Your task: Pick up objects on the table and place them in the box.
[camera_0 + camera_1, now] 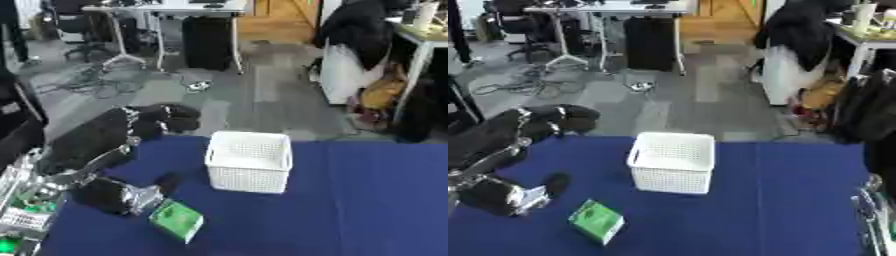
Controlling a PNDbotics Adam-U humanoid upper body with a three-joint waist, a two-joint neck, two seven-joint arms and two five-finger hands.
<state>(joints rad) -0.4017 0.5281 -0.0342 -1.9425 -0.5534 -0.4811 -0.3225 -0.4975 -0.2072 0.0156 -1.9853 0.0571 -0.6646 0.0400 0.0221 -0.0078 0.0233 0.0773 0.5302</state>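
Green packet [177, 219] lies on the blue table [350, 200], just right of the left hand [131, 196]; hand's state unclear. White box [249, 161] looks empty, pick not yet made

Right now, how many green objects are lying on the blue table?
1: a green box near the table's front left, beside the left hand and left of the white basket. Others may be hidden.

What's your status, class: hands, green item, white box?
Left hand beside green packet, grip unclear. Right hand at the right edge of view. Packet on blue table, outside white box. Nothing between packet and box.
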